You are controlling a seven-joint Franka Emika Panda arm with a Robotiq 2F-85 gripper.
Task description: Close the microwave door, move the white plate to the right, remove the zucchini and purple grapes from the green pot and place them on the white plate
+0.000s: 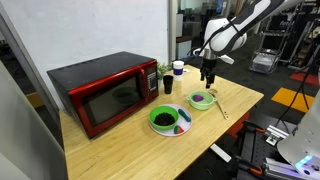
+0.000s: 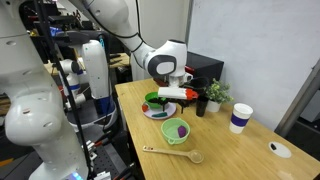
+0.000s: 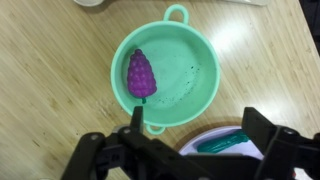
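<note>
The wooden counter carries everything. At its back stands the red microwave, its door shut flush. The plate lies in front of it and carries a bright green bowl of dark contents. Just beside the plate is the pale-green pot, seen in an exterior view at. The claw hangs over the pot's near rim and the plate's edge with its jaws spread wide and nothing between them; an exterior view shows it above the pot. The grapes lie inside the pot against its wall. A small teal-green oblong, perhaps the zucchini, lies on the plate.
</note>
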